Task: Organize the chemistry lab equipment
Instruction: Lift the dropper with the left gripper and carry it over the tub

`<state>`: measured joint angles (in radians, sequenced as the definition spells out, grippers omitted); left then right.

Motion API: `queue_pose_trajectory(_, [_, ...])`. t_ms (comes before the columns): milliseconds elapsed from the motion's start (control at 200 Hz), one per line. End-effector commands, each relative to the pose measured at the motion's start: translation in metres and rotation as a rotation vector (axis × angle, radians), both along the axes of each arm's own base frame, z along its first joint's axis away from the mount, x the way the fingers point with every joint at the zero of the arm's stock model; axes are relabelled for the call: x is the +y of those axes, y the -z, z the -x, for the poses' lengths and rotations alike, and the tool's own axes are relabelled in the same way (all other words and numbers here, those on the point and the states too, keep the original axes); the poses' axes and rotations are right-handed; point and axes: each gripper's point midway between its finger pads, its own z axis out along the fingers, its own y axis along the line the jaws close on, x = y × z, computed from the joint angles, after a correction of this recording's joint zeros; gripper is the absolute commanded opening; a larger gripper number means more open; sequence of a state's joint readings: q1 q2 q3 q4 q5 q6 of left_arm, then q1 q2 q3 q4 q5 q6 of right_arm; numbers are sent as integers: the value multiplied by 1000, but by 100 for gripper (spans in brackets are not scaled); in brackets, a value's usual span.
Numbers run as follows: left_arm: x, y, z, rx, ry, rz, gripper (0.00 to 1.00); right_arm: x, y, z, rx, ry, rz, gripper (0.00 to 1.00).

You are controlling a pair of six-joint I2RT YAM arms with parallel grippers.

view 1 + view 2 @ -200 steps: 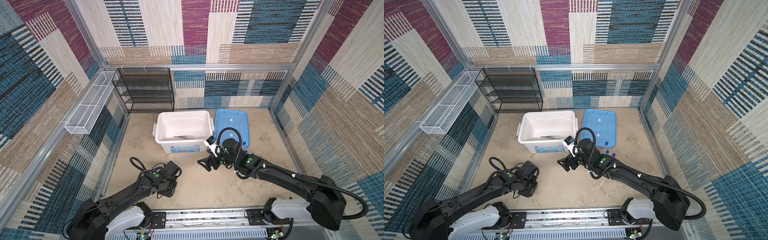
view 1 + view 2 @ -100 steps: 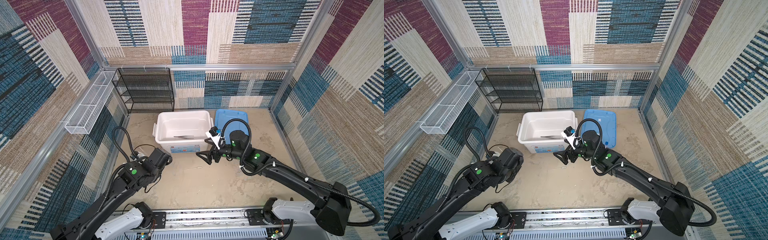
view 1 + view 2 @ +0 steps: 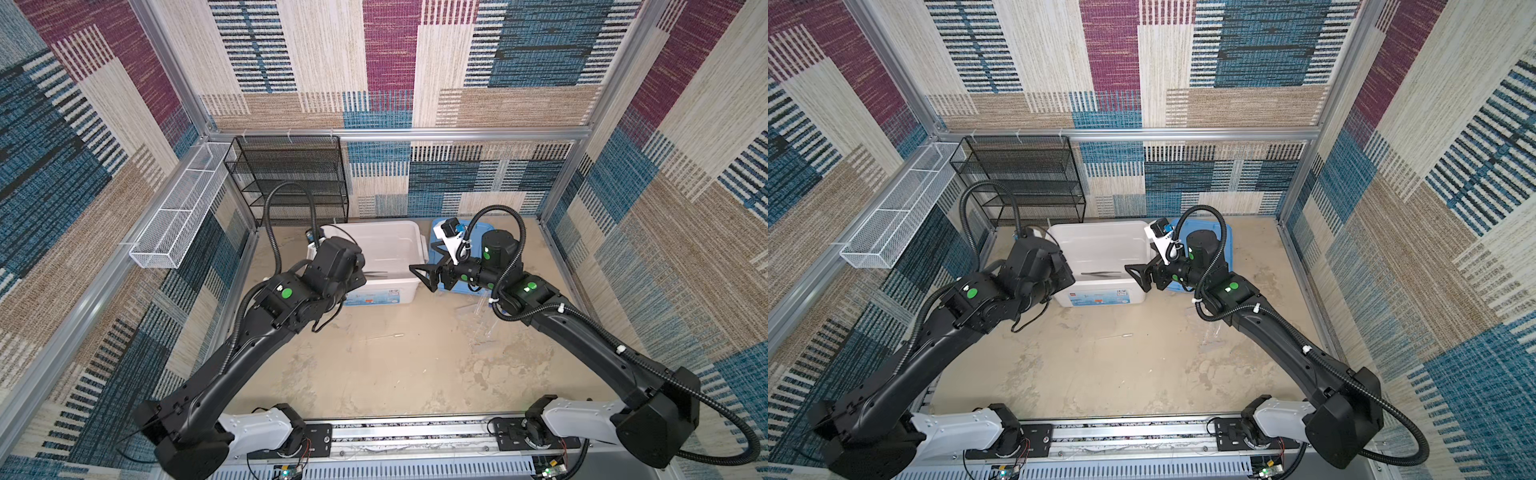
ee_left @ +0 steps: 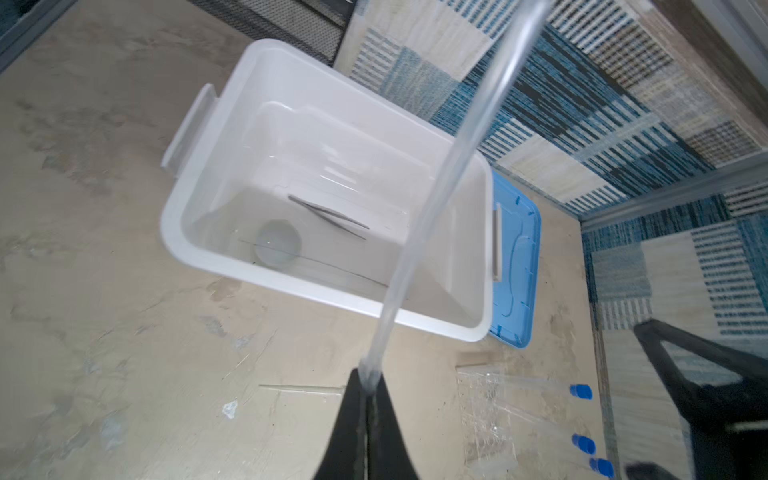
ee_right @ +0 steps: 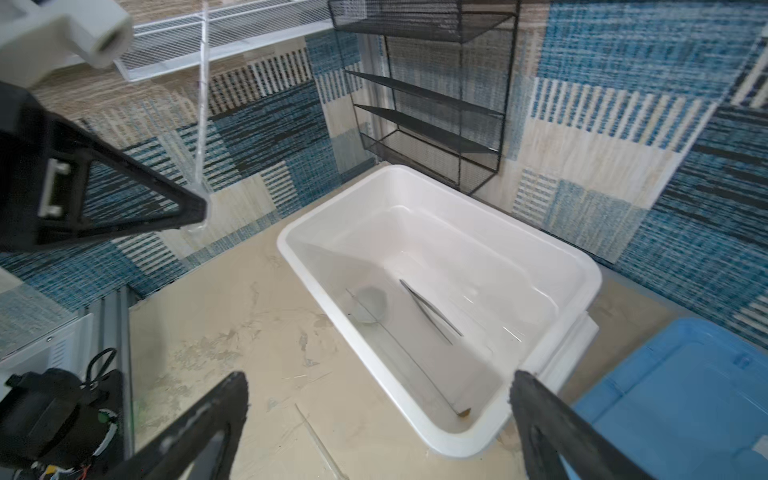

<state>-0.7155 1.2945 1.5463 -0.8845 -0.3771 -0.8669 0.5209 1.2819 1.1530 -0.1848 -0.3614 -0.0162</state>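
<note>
1. Left end effector is pinched tight on the clear dropper, whose upper end runs out of the wrist frame, by the white tub at the surface's 12 o'clock.
2. Right end effector gapes wide, empty.
3. Clear tube rack, at 3 o'clock, is barely readable.
</note>
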Motion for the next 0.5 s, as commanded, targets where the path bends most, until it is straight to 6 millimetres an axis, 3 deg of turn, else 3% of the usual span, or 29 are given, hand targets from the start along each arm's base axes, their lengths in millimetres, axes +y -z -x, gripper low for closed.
queue_pose_trajectory(0, [-38, -9, -10, -24, 222, -36, 5, -16, 6, -12, 28, 48, 19, 99])
queue_pose_trajectory(205, [-81, -6, -37, 8, 370, 66, 5, -20, -6, -5, -10, -42, -44, 99])
queue_pose_trajectory(371, [-94, 2, -53, 23, 401, 105, 5, -15, -23, 15, -78, -157, -102, 99])
queue_pose_trajectory(496, [-96, 16, -62, 66, 397, 110, 4, -19, -21, 7, -68, -150, -119, 99])
